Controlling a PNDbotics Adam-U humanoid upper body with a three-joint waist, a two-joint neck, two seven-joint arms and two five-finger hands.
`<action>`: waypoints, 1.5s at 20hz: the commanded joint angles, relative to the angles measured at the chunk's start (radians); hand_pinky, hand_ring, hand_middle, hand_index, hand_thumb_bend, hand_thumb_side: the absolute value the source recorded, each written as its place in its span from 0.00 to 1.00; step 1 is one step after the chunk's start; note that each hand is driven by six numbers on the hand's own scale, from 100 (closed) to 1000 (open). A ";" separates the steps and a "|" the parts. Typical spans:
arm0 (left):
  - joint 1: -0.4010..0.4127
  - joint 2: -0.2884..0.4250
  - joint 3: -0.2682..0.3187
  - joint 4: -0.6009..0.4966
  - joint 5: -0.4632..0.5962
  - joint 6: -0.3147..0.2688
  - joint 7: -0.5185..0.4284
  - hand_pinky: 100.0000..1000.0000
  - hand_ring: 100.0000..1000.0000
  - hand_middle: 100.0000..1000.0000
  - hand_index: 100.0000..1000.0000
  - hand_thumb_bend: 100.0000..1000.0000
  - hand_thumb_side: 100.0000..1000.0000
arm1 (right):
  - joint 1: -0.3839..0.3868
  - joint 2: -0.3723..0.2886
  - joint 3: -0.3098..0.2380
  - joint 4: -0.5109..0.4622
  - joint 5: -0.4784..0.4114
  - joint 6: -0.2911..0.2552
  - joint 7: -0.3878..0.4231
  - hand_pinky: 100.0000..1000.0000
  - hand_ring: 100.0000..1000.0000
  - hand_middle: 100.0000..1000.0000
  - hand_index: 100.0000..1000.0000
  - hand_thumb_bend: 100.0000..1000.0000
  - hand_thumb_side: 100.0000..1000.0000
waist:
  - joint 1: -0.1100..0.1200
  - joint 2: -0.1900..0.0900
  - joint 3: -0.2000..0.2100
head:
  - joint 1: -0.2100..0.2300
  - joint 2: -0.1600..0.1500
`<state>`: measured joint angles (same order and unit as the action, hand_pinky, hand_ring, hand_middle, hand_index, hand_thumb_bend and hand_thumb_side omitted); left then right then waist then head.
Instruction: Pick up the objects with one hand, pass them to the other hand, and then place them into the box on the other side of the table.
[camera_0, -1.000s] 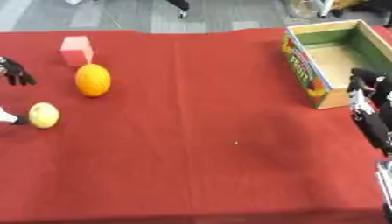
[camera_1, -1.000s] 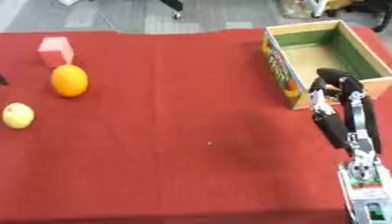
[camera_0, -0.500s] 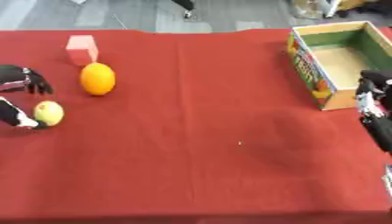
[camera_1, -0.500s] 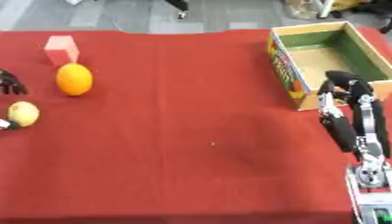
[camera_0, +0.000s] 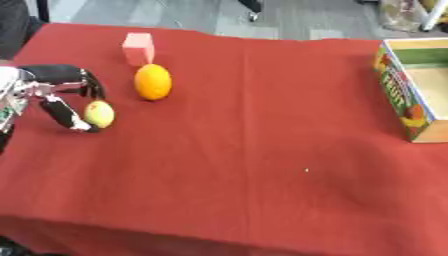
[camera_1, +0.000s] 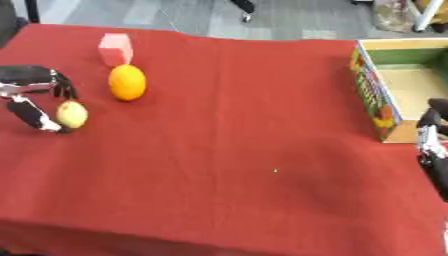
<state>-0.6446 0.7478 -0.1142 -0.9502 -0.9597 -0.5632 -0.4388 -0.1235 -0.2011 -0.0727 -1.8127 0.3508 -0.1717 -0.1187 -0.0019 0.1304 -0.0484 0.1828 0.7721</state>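
Note:
A yellow lemon (camera_0: 99, 114) lies near the left edge of the red table. My left hand (camera_0: 52, 86) is right beside it, open, with the fingers arched above the fruit and the thumb reaching down along its left side. An orange (camera_0: 152, 82) sits just to the upper right of the lemon, and a pink block (camera_0: 137, 48) stands behind the orange. The open cardboard box (camera_1: 372, 97) with a fruit print on its wall stands at the far right. My right hand (camera_1: 430, 145) shows at the right edge in front of the box, fingers up and relaxed, holding nothing.
The red cloth (camera_0: 262, 150) covers the whole table, and its front edge runs along the bottom of the view. Grey floor lies beyond the far edge. A dark sleeve shows at the top left corner.
My left hand has come in from the left edge and now brackets the lemon. The camera has swung left, so the box and my right hand sit nearer the right edge.

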 joint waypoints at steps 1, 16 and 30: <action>-0.017 0.019 0.016 0.000 0.011 -0.005 0.006 0.68 0.50 0.48 0.66 0.30 0.31 | -0.010 -0.018 0.000 -0.019 -0.001 -0.001 0.002 0.68 0.78 0.75 0.75 0.00 0.66 | 0.012 -0.029 0.001 | 0.006 -0.002; -0.023 0.008 0.115 -0.229 0.475 0.043 -0.014 0.62 0.42 0.34 0.47 0.10 0.36 | -0.028 -0.021 0.026 -0.023 0.014 -0.014 0.018 0.69 0.77 0.75 0.74 0.00 0.63 | 0.007 -0.032 0.007 | -0.002 -0.002; -0.148 -0.200 -0.186 -0.230 1.138 0.248 -0.281 0.61 0.41 0.32 0.45 0.00 0.54 | -0.363 -0.042 0.347 -0.016 0.042 -0.227 0.438 0.70 0.73 0.70 0.78 0.00 0.46 | 0.004 -0.036 0.017 | -0.026 -0.002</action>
<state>-0.7674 0.5443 -0.2857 -1.1749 0.1505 -0.3242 -0.7004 -0.4678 -0.2310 0.2564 -1.8232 0.3857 -0.3790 0.2822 -0.0020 0.1298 -0.0329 0.1608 0.7721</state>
